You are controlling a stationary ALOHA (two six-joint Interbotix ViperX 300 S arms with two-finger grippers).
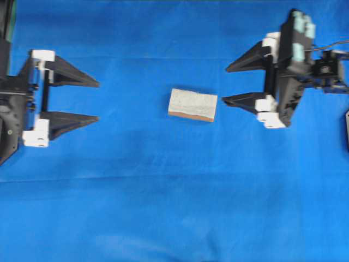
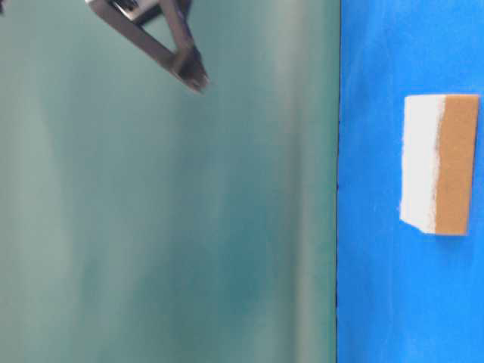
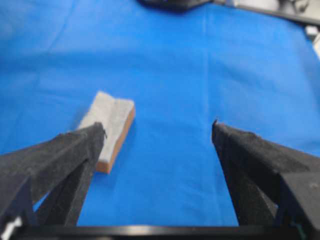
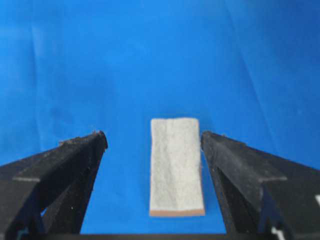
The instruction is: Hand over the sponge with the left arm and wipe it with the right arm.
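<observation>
The sponge (image 1: 192, 105) lies flat on the blue cloth in the middle, grey-white side up, with its orange-brown layer showing along one edge. My left gripper (image 1: 98, 101) stands open well to its left, with bare cloth between. In the left wrist view the sponge (image 3: 112, 122) sits ahead, just beyond the left finger of the left gripper (image 3: 159, 127). My right gripper (image 1: 224, 85) stands open just right of the sponge, not touching it. In the right wrist view the sponge (image 4: 176, 167) appears between the spread fingers of the right gripper (image 4: 153, 135). Neither gripper holds anything.
Blue cloth (image 1: 174, 207) covers the whole table. The table-level view is turned on its side and shows the sponge (image 2: 440, 162) on the cloth, a teal backdrop (image 2: 151, 227) and one black finger (image 2: 181, 60) at the upper left.
</observation>
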